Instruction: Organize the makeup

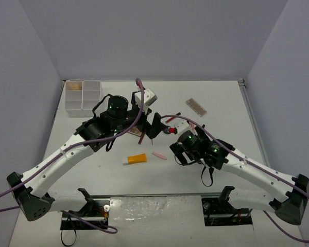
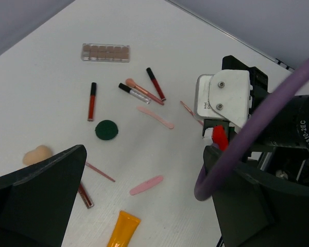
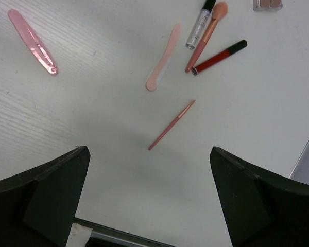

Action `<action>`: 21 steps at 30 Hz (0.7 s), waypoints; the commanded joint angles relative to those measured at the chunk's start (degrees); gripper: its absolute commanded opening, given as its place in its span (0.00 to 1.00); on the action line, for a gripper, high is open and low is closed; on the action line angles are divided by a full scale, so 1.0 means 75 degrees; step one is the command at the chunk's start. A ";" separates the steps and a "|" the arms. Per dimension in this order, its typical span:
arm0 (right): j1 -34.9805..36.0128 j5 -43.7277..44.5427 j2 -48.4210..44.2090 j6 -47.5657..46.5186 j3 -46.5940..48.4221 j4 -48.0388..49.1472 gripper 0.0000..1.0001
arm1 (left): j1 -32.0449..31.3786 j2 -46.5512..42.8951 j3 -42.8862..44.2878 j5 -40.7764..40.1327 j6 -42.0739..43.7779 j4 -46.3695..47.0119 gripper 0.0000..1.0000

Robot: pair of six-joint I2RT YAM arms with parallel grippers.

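The makeup lies scattered on the white table. The left wrist view shows a brown palette (image 2: 105, 52), dark-red gloss (image 2: 91, 101), green compact (image 2: 106, 129), beige sponge (image 2: 37, 154), pink spatula (image 2: 155, 117), pink clip (image 2: 146, 185) and orange tube (image 2: 123, 230). My left gripper (image 2: 144, 149) is open and empty above the clip and the orange tube (image 1: 135, 159). My right gripper (image 3: 149, 152) is open and empty just short of a thin pink pencil (image 3: 171, 125). Beyond it lie the spatula (image 3: 164, 64), a brush (image 3: 206, 33), red gloss (image 3: 219, 56) and the clip (image 3: 32, 42).
A white six-compartment box (image 1: 83, 96) stands at the back left. The two arms meet over the middle of the table, and the right wrist fills the right side of the left wrist view (image 2: 224, 100). Grey walls enclose the table on three sides.
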 commanded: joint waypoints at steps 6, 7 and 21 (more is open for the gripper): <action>-0.0436 0.0434 0.1657 0.1261 0.1617 0.2868 1.00 | -0.0185 -0.0510 -0.0395 0.0631 0.0380 -0.2253 0.97; -0.0485 0.0354 0.1760 0.1253 0.1636 0.2903 1.00 | -0.0185 -0.0584 -0.0400 0.0616 0.0359 -0.2214 0.97; -0.1755 -0.0084 -0.0780 0.1708 0.0017 0.2795 1.00 | -0.0002 0.1253 -0.0953 -0.1899 0.1549 -0.3263 0.96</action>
